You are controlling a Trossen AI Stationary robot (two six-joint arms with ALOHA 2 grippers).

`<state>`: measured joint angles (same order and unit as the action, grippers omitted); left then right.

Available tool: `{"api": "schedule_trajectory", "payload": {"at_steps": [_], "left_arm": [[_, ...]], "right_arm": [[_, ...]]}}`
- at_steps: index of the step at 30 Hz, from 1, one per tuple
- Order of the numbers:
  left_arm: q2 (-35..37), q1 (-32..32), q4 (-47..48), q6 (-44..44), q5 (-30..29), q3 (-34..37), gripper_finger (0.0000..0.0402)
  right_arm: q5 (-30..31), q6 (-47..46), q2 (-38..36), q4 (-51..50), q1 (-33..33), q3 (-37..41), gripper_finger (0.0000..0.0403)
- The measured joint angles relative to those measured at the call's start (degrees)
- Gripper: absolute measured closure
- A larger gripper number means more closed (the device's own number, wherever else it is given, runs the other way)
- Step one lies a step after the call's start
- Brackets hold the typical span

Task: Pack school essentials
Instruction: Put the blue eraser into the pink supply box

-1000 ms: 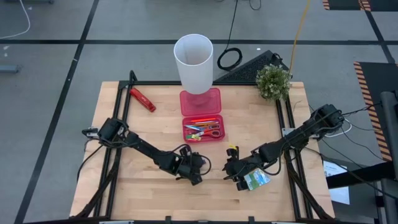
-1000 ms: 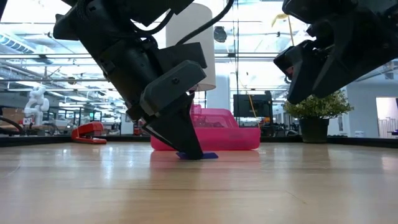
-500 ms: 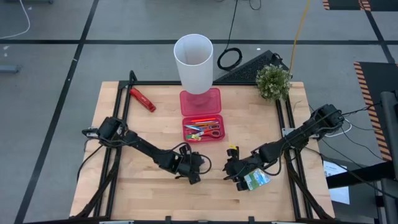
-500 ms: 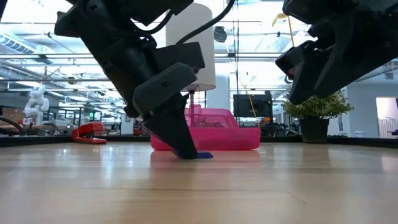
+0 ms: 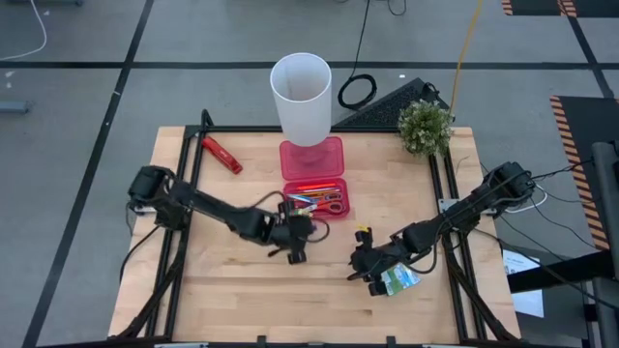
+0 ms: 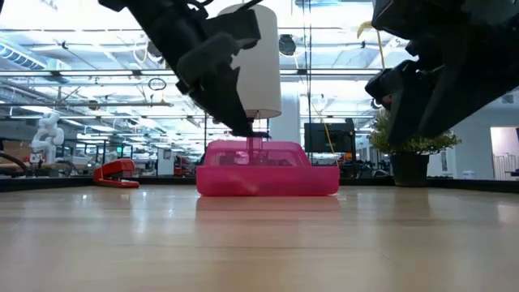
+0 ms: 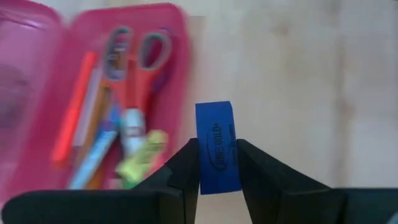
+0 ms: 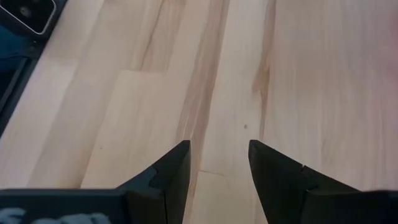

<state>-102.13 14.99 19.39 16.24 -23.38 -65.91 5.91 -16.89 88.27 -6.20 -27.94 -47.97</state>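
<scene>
Light wooden table (image 5: 232,290) carries: pink pencil case (image 5: 315,198), just beyond left gripper (image 5: 295,253); white lamp (image 5: 302,97) behind it; red-and-black tool (image 5: 221,155) far-left; potted plant (image 5: 424,126) far-right; green-white packet (image 5: 397,280) beside right gripper (image 5: 360,271).

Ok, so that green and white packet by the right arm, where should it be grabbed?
Probably across its shorter width, coming straight down from above: the green-white packet lies flat on the table, so only its thin edges offer a hold. The right end effector is open, sits beside it and is the nearer one.
</scene>
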Motion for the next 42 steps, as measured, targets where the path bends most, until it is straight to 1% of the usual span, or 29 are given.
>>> {"api": "schedule_trajectory", "payload": {"at_steps": [4, 7, 9, 13, 15, 20, 27, 29, 33, 42], "left_arm": [[3.12, -3.5, 2.63, -5.75, 0.15, -0.07, 0.03], [4.18, -6.38, 3.96, -9.64, 2.07, -0.09, 0.03], [4.37, -8.35, 4.93, -12.08, 3.98, -0.09, 0.03], [3.68, -12.31, 4.53, -15.7, 10.35, -0.09, 0.03], [2.58, -13.81, 4.19, -16.8, 12.69, -0.09, 0.03], [0.38, -16.46, 5.23, -18.04, 18.11, -0.06, 0.03], [-0.76, -18.07, 5.41, -17.57, 17.13, 2.26, 0.03], [-0.76, -18.35, 5.46, -16.66, 15.44, 3.01, 0.03], [-0.72, -19.03, 5.91, -16.76, 14.48, 3.65, 0.03], [-0.54, -19.53, 6.24, -17.45, 14.4, 4.04, 0.03]], "right_arm": [[0.0, -0.43, 0.0, -1.21, 0.0, 0.0, 0.0248], [0.0, -0.36, 0.0, -2.03, 0.07, 0.0, 0.0248], [0.0, -0.18, 0.04, -2.13, 0.07, 0.0, 0.0248], [0.32, -0.02, 0.04, -2.25, 0.1, 0.0, 0.0248], [1.55, 0.09, 0.04, -2.25, 0.11, 0.0, 0.0248], [1.86, -0.82, 0.04, -2.15, 0.22, 0.0, 0.0248], [1.64, -6.16, 0.04, -1.97, -0.63, -0.02, 0.0248], [1.6, -7.9, 0.04, -1.88, -1.25, -0.02, 0.0248], [1.58, -12.2, 0.04, -1.81, -2.95, -0.02, 0.0248], [1.64, -22.08, 0.04, -1.83, -7.72, -0.02, 0.0248]]}}
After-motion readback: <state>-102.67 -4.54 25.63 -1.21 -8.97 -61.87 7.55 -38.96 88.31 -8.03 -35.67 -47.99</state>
